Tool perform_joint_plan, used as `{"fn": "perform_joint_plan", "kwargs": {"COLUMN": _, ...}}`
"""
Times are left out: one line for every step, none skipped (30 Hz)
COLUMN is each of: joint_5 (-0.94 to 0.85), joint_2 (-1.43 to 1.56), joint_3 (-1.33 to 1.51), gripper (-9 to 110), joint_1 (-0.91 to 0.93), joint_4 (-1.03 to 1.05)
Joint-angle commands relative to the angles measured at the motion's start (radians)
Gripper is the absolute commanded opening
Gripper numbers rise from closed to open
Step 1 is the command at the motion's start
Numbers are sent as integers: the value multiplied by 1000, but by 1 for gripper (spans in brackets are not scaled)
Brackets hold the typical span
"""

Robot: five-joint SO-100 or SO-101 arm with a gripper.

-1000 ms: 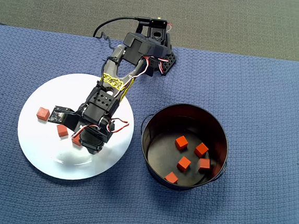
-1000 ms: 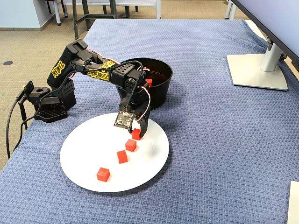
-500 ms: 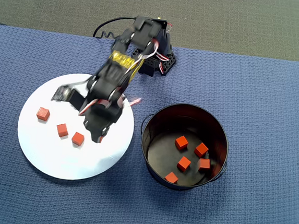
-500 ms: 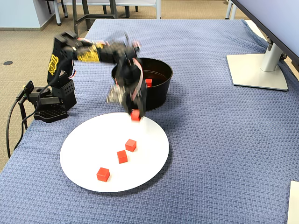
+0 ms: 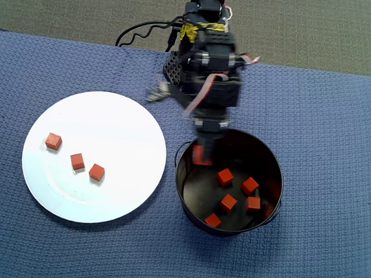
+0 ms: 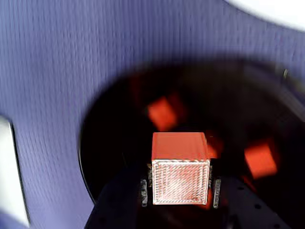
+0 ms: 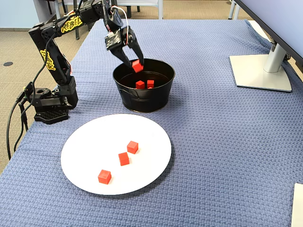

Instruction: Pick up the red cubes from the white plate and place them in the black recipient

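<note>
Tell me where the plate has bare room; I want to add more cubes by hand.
The white plate is bare across its half nearer the black pot and along its far rim. Three red cubes crowd its other side in a row. The tool holds a cube over the pot, away from the plate.

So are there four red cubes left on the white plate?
No, the overhead view shows only three red cubes on the white plate; another is held in the gripper over the black pot.
</note>
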Motion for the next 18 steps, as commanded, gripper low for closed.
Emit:
{"fn": "perform_joint_plan", "kwargs": {"joint_5": -58, "joint_2": 84, "joint_3": 64, "gripper": 39, "joint_1": -178, "joint_4": -60}}
{"fn": "perform_joint_plan", "kwargs": {"joint_5": -60, "joint_2": 91, "joint_3": 67, "gripper": 39, "joint_1": -169, "joint_4": -61}}
{"fn": "perform_joint_plan", "kwargs": {"joint_5": -60, "joint_2": 94, "joint_3": 60, "gripper": 38, "joint_1": -140, "joint_4": -61}}
{"fn": "perform_joint_plan", "kwargs": {"joint_5": -64, "joint_2": 94, "joint_3": 48, "gripper": 37, "joint_1": -94, "joint_4": -60}}
{"fn": "perform_joint_plan", "kwargs": {"joint_5": -77, "joint_2": 91, "joint_3": 38, "gripper": 35, "joint_1": -41, "joint_4": -58}}
{"fn": "perform_joint_plan", "kwargs": {"joint_5": -89, "joint_2": 87, "joint_3": 31, "gripper": 32, "joint_1": 20, "joint_4": -57}}
{"fn": "perform_joint_plan", "kwargs": {"joint_5": -100, "joint_2": 80, "joint_3": 17, "gripper": 31, "joint_1": 89, "joint_4": -51}}
{"fn": "perform_joint_plan", "kwargs": {"joint_5": -109, "joint_2": 66, "joint_3": -6, "gripper": 30, "joint_1": 161, "joint_4": -31}}
{"fn": "perform_joint_plan", "kwargs": {"joint_5": -110, "joint_2": 49, "joint_3": -28, "gripper": 28, "joint_1": 238, "joint_4": -12}}
{"fn": "perform_joint_plan", "kwargs": {"joint_5": -107, "joint_2": 29, "joint_3": -46, "gripper": 25, "joint_1": 322, "joint_4": 0}}
{"fn": "perform_joint_plan", "kwargs": {"joint_5": -103, "joint_2": 9, "joint_3": -55, "gripper": 23, "joint_1": 408, "joint_4": 2}}
{"fn": "perform_joint_plan", "kwargs": {"joint_5": -101, "joint_2": -15, "joint_3": -57, "gripper": 22, "joint_1": 489, "joint_4": -11}}
{"fn": "perform_joint_plan", "kwargs": {"joint_5": -109, "joint_2": -44, "joint_3": -52, "gripper": 22, "joint_1": 558, "joint_4": -29}}
{"fn": "perform_joint_plan", "kwargs": {"joint_5": -129, "joint_2": -81, "joint_3": -48, "gripper": 22, "joint_1": 617, "joint_4": -43}}
{"fn": "perform_joint_plan", "kwargs": {"joint_5": -149, "joint_2": -120, "joint_3": -48, "gripper": 21, "joint_1": 667, "joint_4": -52}}
{"fn": "perform_joint_plan", "kwargs": {"joint_5": -158, "joint_2": -160, "joint_3": -48, "gripper": 20, "joint_1": 715, "joint_4": -66}}
{"fn": "perform_joint_plan", "kwargs": {"joint_5": -160, "joint_2": -198, "joint_3": -52, "gripper": 20, "joint_1": 756, "joint_4": -83}}
{"fn": "perform_joint_plan", "kwargs": {"joint_5": -178, "joint_2": -245, "joint_3": -67, "gripper": 20, "joint_1": 781, "joint_4": -84}}
